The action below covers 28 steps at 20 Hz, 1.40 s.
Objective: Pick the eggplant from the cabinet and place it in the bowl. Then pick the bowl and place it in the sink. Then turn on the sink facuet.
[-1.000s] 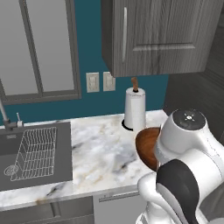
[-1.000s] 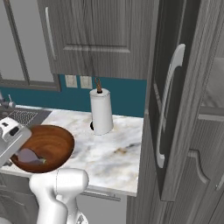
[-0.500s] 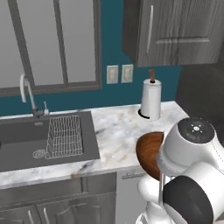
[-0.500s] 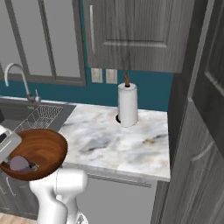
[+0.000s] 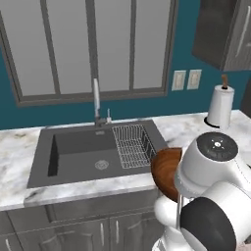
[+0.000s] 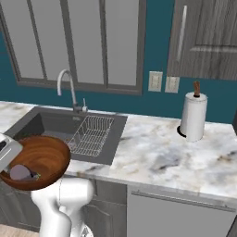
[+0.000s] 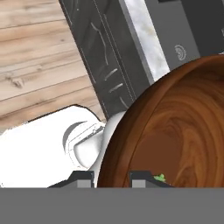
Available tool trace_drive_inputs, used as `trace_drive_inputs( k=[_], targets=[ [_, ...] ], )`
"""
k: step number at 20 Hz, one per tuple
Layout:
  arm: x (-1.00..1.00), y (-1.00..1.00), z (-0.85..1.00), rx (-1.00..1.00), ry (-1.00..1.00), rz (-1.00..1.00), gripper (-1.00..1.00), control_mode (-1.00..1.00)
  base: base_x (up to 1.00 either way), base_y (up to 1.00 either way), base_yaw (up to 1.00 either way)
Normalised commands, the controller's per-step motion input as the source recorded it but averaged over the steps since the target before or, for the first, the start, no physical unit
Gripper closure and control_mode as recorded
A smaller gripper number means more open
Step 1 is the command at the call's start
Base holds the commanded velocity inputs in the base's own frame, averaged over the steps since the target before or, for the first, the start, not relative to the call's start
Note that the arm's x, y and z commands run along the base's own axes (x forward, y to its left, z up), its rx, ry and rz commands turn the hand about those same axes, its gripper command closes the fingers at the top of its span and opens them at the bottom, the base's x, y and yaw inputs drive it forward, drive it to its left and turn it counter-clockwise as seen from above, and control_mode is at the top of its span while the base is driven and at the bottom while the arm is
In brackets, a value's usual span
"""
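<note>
Compared with the earlier frames, both base views have swung along the tabletop: the paper towel roll now sits far to one side and the sink occupies the middle, which indicates base travel, not movement of the fixtures. The bowl has stayed with the arm throughout.

Left base view: the dark grey rectangular sink (image 5: 98,154) with its white wire rack (image 5: 133,146) lies ahead. The slim silver-grey gooseneck faucet (image 5: 97,102) stands behind it. The round glossy reddish-brown wooden bowl (image 5: 165,172) shows beside the arm's white body, held off the marble tabletop (image 5: 19,142) at its front edge. The white paper towel roll (image 5: 219,106) stands well apart at the right.

Right base view: the bowl (image 6: 38,161) hangs in front of the tabletop edge, outside the basin. The small dark purple rounded eggplant (image 6: 20,172) rests inside it near the low side. The sink (image 6: 51,127) lies just beyond, with the faucet (image 6: 69,88) at its back.

Hand view: the claw (image 7: 112,178) is pressed together on the bowl's rim, one fingertip outside the wall and one inside. The bowl's grained interior (image 7: 183,131) fills the right side, above grey cabinet fronts (image 7: 105,65) and a wooden floor (image 7: 39,57).

Task status: the eggplant is in the bowl, so the first stage is judged complete. The bowl is lifted and carried, but not yet in the sink. Remaining: lower the bowl into the basin, release it, then operate the faucet lever.
</note>
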Motion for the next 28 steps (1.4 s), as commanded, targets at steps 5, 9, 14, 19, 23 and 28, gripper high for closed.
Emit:
trace_drive_inputs(
  k=[5,9,14,19,23,28],
  targets=[
    [0.0,0.0,0.0,0.0,0.0,0.0,1.0,1.0,0.02,0.75,0.0],
    [0.0,0.0,0.0,0.0,0.0,0.0,1.0,1.0,0.16,0.51,0.0],
    [0.0,0.0,0.0,0.0,0.0,0.0,1.0,1.0,0.41,0.32,-0.03],
    [0.0,0.0,0.0,0.0,0.0,0.0,1.0,1.0,0.63,0.11,-0.04],
    [0.0,0.0,0.0,0.0,0.0,0.0,1.0,1.0,0.52,0.0,-0.02],
    [0.0,0.0,0.0,0.0,0.01,0.0,1.0,-1.0,0.12,0.0,0.0]
  ],
)
